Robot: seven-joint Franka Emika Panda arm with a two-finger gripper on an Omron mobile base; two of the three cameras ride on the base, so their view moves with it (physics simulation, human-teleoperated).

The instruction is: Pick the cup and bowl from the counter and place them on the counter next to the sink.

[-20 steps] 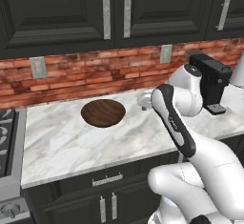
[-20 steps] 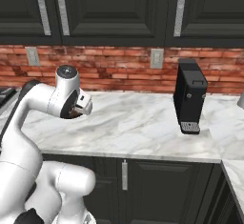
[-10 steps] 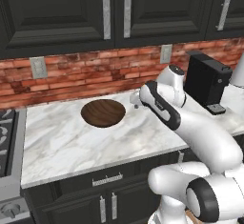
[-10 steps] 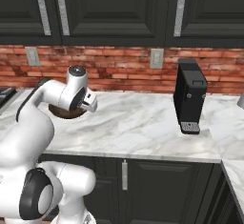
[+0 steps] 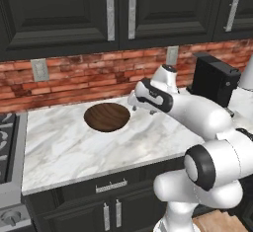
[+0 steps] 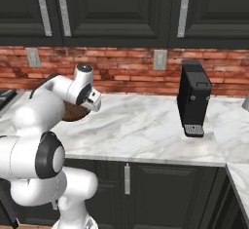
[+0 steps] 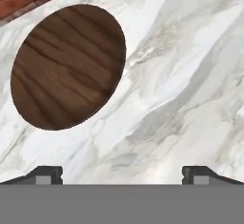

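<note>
The wooden bowl (image 5: 107, 117) sat untouched on the marble counter (image 5: 74, 152) near the brick backsplash — nothing moved yet. The gripper (image 7: 122, 173) hovered just beside it, fingers spread wide and empty — both bowl and cup remained to be carried.

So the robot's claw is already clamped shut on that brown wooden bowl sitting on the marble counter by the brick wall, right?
Not quite. The gripper is open and holds nothing: in the hand view its two tips stand far apart over bare marble, with the bowl well clear of them. The rest is right: the brown wooden bowl sits on the marble counter near the brick wall.
</note>
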